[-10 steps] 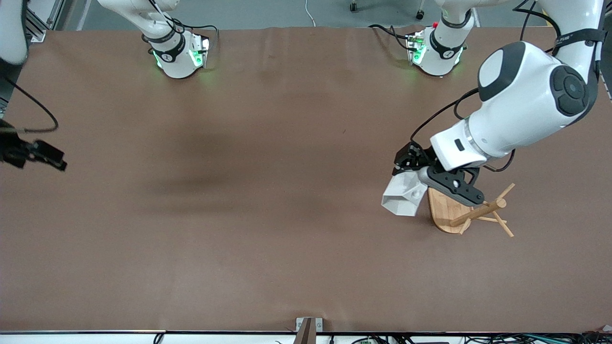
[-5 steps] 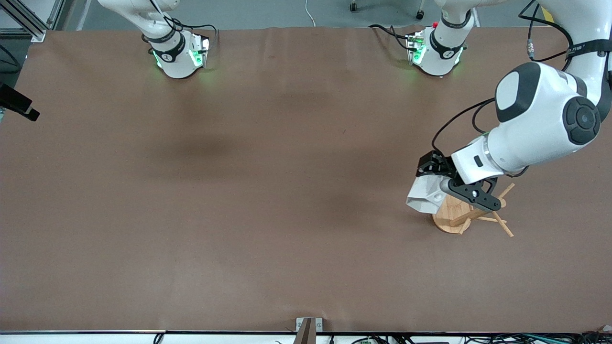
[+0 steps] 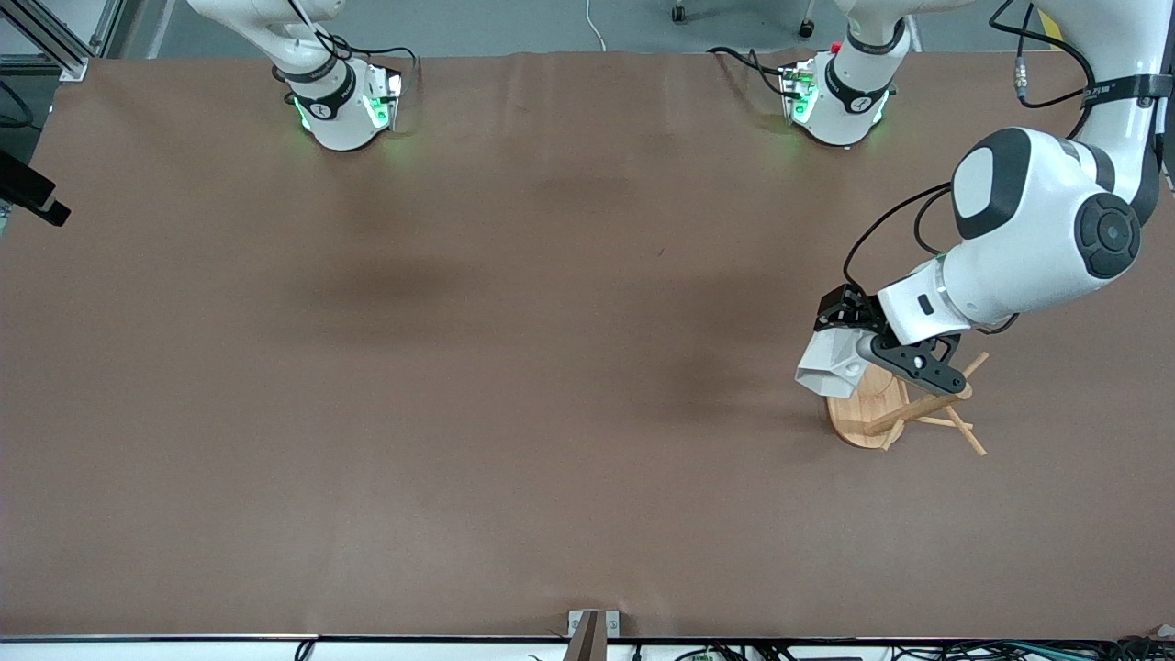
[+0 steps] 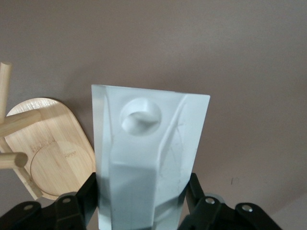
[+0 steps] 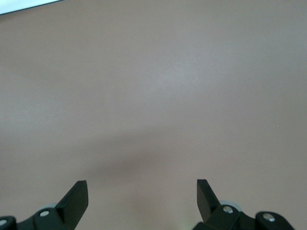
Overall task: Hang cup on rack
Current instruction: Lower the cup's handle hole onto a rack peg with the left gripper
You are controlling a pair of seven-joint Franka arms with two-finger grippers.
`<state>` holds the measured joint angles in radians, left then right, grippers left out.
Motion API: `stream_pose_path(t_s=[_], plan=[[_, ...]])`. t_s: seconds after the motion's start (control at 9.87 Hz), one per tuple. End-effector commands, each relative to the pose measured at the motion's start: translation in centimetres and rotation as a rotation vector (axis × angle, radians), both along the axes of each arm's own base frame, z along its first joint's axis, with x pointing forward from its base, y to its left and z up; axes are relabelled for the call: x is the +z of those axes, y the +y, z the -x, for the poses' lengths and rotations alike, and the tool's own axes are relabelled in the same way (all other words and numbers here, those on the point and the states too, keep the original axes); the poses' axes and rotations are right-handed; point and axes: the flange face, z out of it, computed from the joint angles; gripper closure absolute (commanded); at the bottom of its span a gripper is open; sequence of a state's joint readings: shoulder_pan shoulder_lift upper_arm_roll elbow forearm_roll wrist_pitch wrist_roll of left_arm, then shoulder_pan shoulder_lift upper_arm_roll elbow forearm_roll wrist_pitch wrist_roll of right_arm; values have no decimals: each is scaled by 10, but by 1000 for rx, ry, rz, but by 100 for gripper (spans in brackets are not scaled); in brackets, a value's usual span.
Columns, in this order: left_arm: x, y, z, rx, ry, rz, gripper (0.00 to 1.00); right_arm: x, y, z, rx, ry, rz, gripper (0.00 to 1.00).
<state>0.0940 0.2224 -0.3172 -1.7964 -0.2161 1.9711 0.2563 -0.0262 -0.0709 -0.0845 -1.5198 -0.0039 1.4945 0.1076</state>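
a: standing nearest the front camera, the rack [image 3: 870,410], a bamboo mug tree, sits toward the left arm's end of the table [image 3: 514,386].

b: and the cup [image 3: 829,364]?

a: clamped in the left gripper [image 3: 849,341] above the rack's base. it looks light, rigid, slick and chippable; its pierced handle [image 4: 140,115] suits a peg. the right gripper [image 5: 142,195] waits, jaws wide, empty.

White faceted cup [image 3: 829,365], tipped sideways, is up in the air over the edge of the rack's oval base, handle hole showing. Bamboo rack [image 3: 867,410] stands on the worktop toward the left arm's end, pegs angled outward.
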Motion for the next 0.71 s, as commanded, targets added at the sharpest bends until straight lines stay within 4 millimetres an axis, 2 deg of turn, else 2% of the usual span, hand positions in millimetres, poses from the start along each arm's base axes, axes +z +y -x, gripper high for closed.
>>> stream_pose_path(t_s=[0.0,0.2,0.41,0.61], plan=[[-25,3,11,5,16,-4,100,3,6,-2,-4,4,-2,0],[-32,20,10,32,24,-12,100,3,6,-2,-2,4,-4,0],[-31,23,7,40,20,-10,100,3,7,-2,-1,4,-4,0],[-31,36,4,60,18,-15,100,3,7,-2,-2,4,-4,0]])
